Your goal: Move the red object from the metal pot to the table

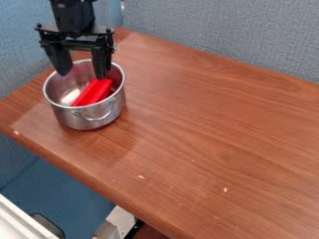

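Pot [84, 99] sits on the bench [200, 121] near its far-left corner, at about 10 o'clock from bench centre. Close to the left edge; a narrow strip of bare wood shows between pot and that edge. Pot upright, opening up, shiny wall facing camera, small looped handle on the lower right side of the wall, about 5 o'clock.

Red block [95, 91] is inside the pot, leaning against the inner wall. Long axis runs from about 7 o'clock (lower end, toward the pot floor) to 1 o'clock (upper end, near the rim). Flat red face turned up toward camera. Upper end partly covered by the right finger.

Gripper [77, 63] is directly above the pot's far rim, pointing down. Jaws open wide, nothing between them. Left finger tip is at the rim at about 10 o'clock of the pot; right finger tip is over the opening near 1 o'clock, just beside the block's upper end. Cannot tell whether either tip touches the rim or block.

Open room: bench from 12 through 6 o'clock of the pot is bare wood, wide and unobstructed out to the right and near edges. Behind the pot the bench's far edge is close, with a blue wall [225, 33] beyond it.
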`<move>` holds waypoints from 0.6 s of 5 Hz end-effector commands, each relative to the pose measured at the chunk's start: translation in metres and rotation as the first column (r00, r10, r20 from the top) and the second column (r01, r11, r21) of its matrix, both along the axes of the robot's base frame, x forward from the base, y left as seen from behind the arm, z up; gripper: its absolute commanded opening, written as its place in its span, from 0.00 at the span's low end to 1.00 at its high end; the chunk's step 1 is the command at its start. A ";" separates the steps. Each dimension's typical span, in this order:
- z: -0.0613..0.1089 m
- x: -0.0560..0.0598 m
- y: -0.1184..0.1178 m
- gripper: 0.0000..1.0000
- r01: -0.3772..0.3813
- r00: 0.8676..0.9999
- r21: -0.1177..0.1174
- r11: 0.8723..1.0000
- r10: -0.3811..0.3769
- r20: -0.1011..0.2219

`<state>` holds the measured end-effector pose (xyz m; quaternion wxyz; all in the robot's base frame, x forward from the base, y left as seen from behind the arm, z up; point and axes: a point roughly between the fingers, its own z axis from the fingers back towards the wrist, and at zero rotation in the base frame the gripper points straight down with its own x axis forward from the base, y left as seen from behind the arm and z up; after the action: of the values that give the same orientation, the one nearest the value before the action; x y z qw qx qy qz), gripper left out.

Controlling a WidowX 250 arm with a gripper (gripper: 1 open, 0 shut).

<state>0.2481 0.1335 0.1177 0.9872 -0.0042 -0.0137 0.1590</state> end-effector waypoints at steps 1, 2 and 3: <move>0.007 0.011 0.013 1.00 -0.016 0.999 0.018 1.000 0.015 0.044; 0.003 0.016 0.021 1.00 -0.014 0.999 0.018 1.000 0.013 0.045; -0.007 0.019 0.016 1.00 -0.010 0.999 0.020 1.000 0.009 0.042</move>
<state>0.2647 0.1491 0.1017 0.9858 -0.0040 -0.0212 0.1667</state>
